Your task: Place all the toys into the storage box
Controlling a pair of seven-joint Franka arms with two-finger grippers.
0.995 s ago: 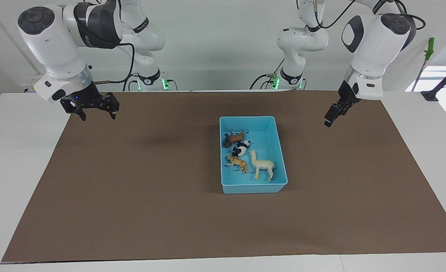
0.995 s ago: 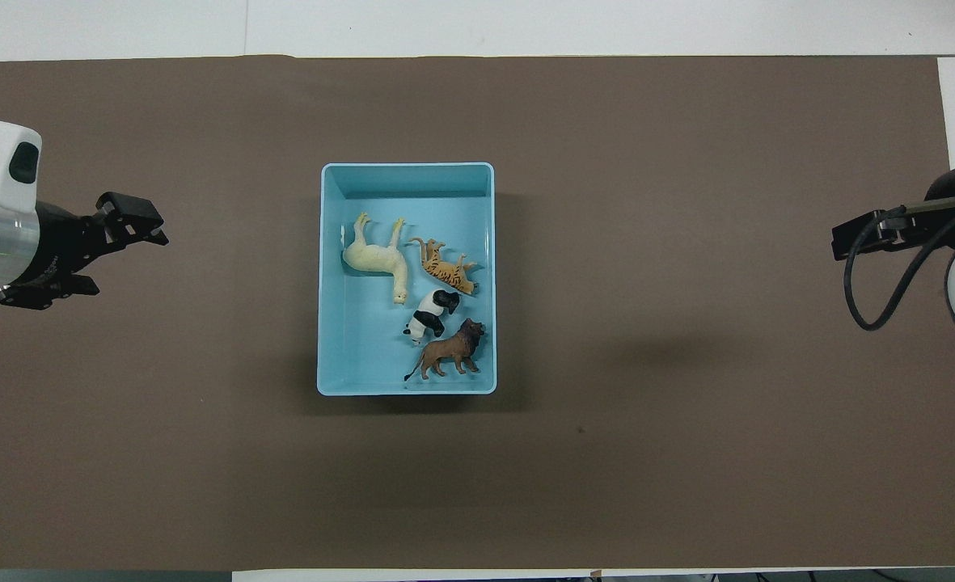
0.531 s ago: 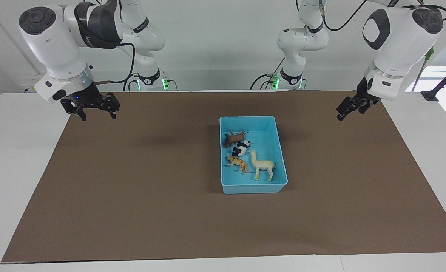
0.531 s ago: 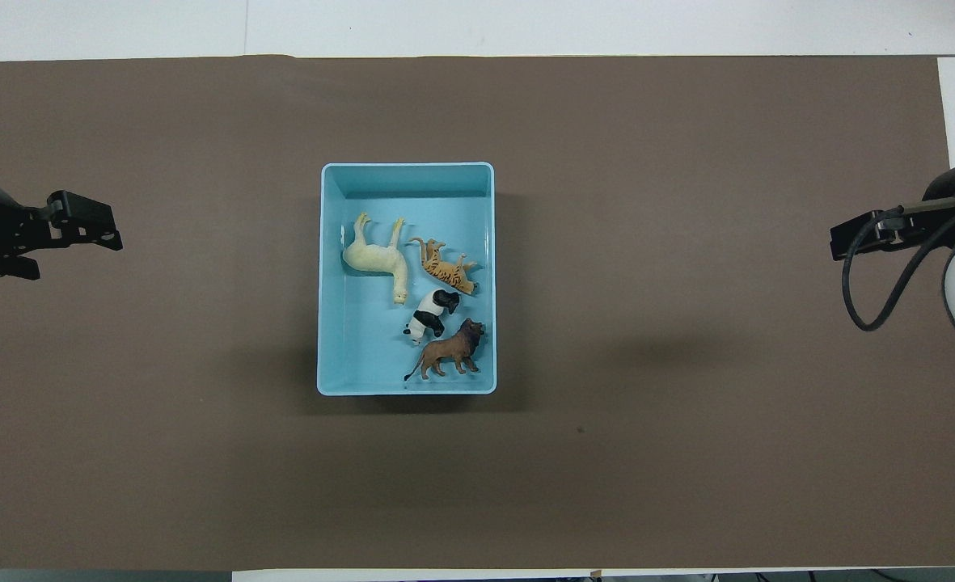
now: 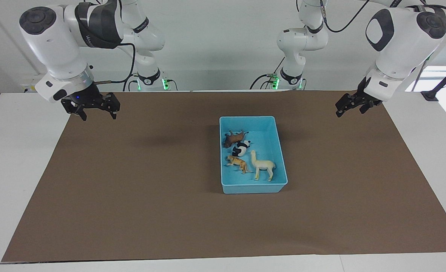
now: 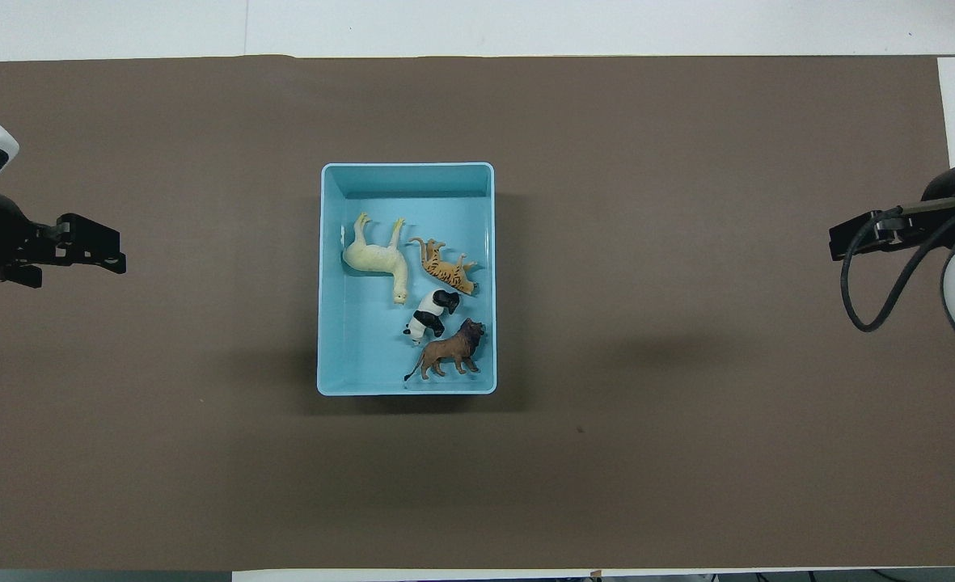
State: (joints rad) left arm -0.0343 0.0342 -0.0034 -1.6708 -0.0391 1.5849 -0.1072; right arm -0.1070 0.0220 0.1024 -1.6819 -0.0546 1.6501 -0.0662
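The light blue storage box (image 5: pixel 253 187) (image 6: pixel 408 168) sits mid-mat. Inside it lie the toys. The cream llama (image 5: pixel 262 165) (image 6: pixel 373 259) and the orange tiger (image 5: pixel 238 162) (image 6: pixel 445 271) are farther from the robots. The panda (image 5: pixel 241 148) (image 6: pixel 428 315) and the brown lion-like animal (image 5: pixel 233 137) (image 6: pixel 449 356) are nearer to them. My right gripper (image 5: pixel 99 116) (image 6: pixel 837 242) hangs open and empty over the mat's edge at the right arm's end. Over the mat's edge at the left arm's end, my left gripper (image 5: pixel 349 112) (image 6: pixel 81 271) hangs open and empty as well.
A brown mat (image 5: pixel 132 189) covers most of the white table (image 5: pixel 19 170). The arm bases (image 5: pixel 151 81) (image 5: pixel 290 81) stand at the robots' end. A black stand (image 5: pixel 445 81) sits off the mat at the left arm's end.
The left gripper has drawn away from the box toward its own end of the table and risen a little. The right gripper has barely moved. The toys and box are still.
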